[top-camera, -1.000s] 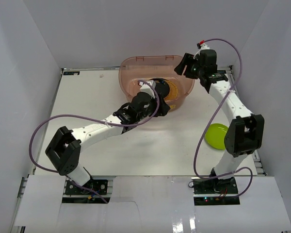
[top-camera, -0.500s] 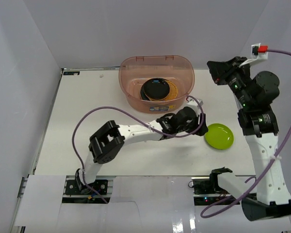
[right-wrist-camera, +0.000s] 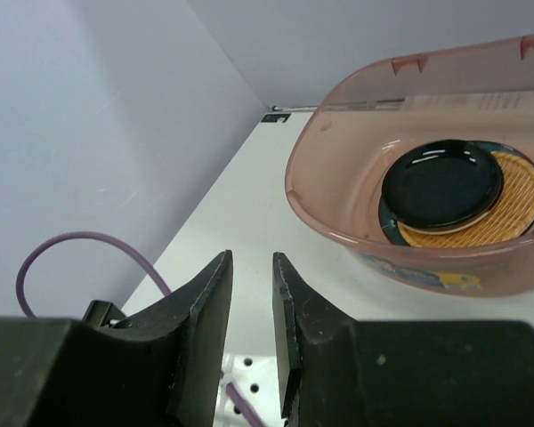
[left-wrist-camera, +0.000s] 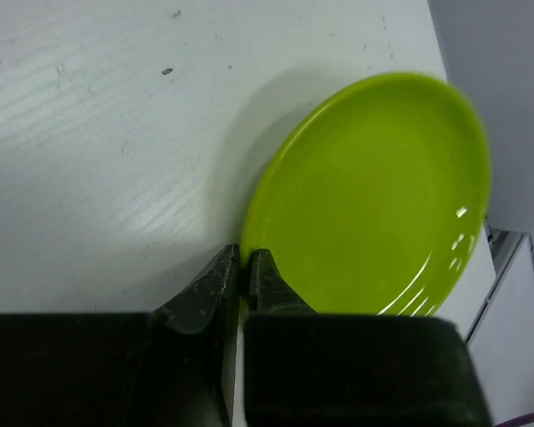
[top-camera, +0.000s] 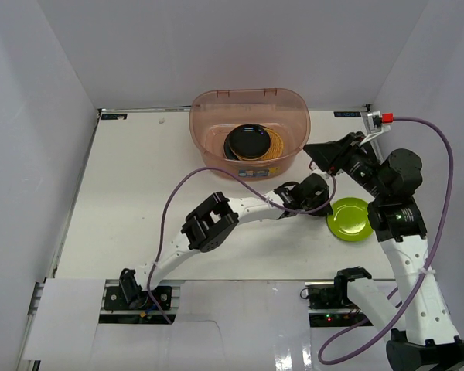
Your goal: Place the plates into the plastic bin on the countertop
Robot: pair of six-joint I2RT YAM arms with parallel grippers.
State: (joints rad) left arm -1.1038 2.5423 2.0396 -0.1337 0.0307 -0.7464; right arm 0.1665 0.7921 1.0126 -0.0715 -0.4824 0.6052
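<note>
The lime green plate (top-camera: 351, 219) lies on the white countertop (top-camera: 139, 193), right of the middle. My left gripper (top-camera: 327, 204) reaches across to its left edge. In the left wrist view my left gripper (left-wrist-camera: 246, 260) is shut on the rim of the green plate (left-wrist-camera: 374, 196), one finger on each side. The pinkish plastic bin (top-camera: 209, 116) stands at the back with a black plate (top-camera: 250, 141) stacked on a tan wicker plate (top-camera: 278, 147). My right gripper (top-camera: 315, 153) hovers just right of the bin. In its own view my right gripper (right-wrist-camera: 252, 260) has a narrow gap and holds nothing.
White walls close in the countertop on three sides. A purple cable (top-camera: 178, 193) loops off the left arm over the table. In the right wrist view the bin (right-wrist-camera: 338, 169) shows the black plate (right-wrist-camera: 440, 184) on the wicker one (right-wrist-camera: 513, 209).
My left gripper slid right to the green plate and shut on its rim. My right arm swung up, its gripper now beside the bin.
</note>
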